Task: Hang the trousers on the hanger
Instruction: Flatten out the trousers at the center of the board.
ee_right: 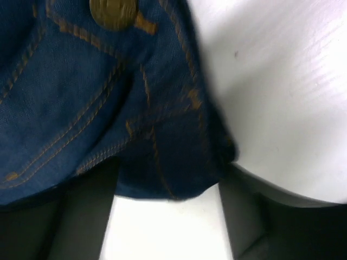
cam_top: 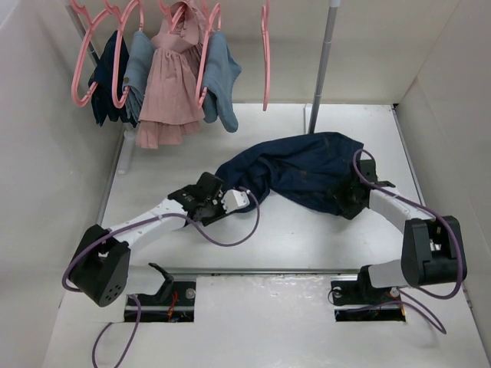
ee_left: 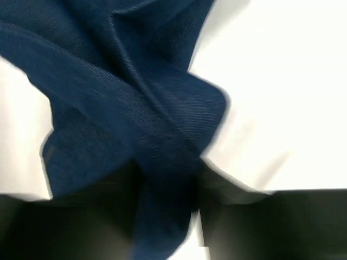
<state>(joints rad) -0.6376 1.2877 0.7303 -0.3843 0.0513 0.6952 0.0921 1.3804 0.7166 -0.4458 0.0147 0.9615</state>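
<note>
1. The left tool (ee_left: pixel 165 222) fills the bottom of its own view, its dark fingers (ee_left: pixel 65 227) blurred. A twisted fold of the trousers (ee_left: pixel 135 108) runs down between them. The fingers stand partly apart, and I cannot tell whether they pinch the cloth or only flank it.
2. The right tool (ee_right: pixel 168 227) is spread wide and released. A corner of the waistband hangs into the gap between its fingers (ee_right: pixel 260 216), with white surface (ee_right: pixel 282 81) showing below the cloth.
3. From above, the left tool (cam_top: pixel 242 198) meets the narrow left end of the trousers (cam_top: pixel 307 165), and the right tool (cam_top: pixel 349 201) sits at their right edge.
4. The surface (cam_top: pixel 268 238) is white, boxed in by pale walls (cam_top: pixel 38 153). A grey pole (cam_top: pixel 326 61) rises at the back.
5. The hanger (cam_top: pixel 265 54) is pink and bare, hanging up at the back, well apart from the trousers. To its left, like hangers carry a pink dress (cam_top: pixel 173 84) and blue garments (cam_top: pixel 222 77).
6. The trousers lie crumpled mid-surface, dark navy denim with tan stitching and a brass button (ee_right: pixel 113 11).
</note>
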